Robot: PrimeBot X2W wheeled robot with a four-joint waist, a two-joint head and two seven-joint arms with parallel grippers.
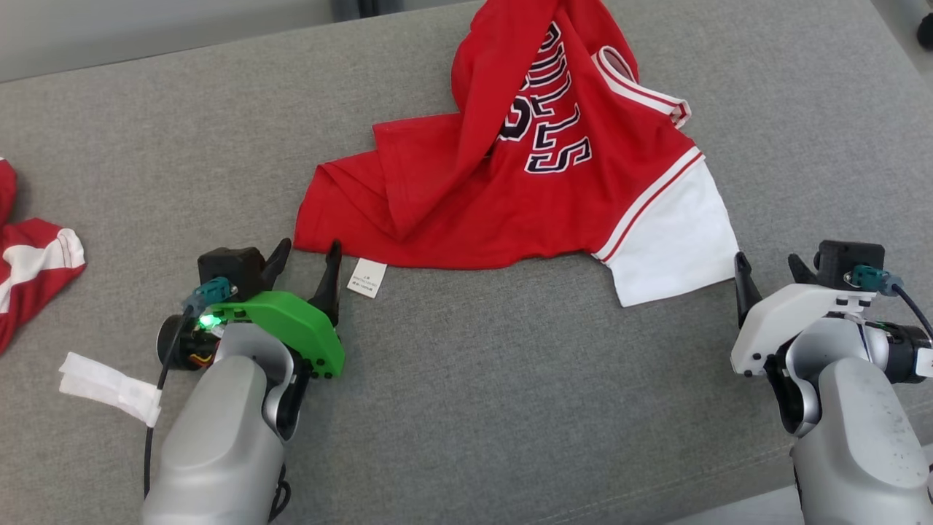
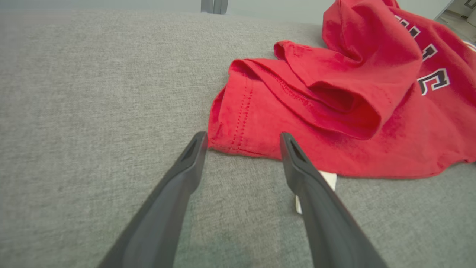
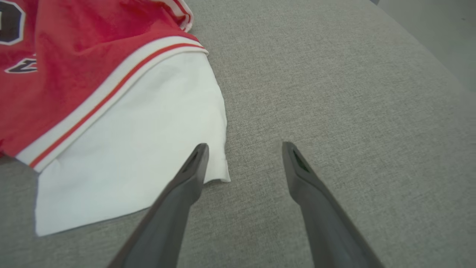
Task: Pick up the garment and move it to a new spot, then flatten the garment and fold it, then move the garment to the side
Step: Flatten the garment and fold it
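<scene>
We see the crumpled red jersey with a white sleeve and dark lettering (image 1: 510, 182) lying on the grey woven fabric surface (image 1: 474, 379). Our left end effector (image 1: 310, 248) is spread wide and empty just beside its red hem corner. Our right end effector (image 1: 767, 259), equally wide and empty, is at the white sleeve's corner.

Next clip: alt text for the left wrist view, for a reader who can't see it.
A crumpled red jersey lies on a grey cushion, its stitched corner right at the tips of the left gripper's open fingers. A white tag pokes out from under the hem beside one finger.
</scene>
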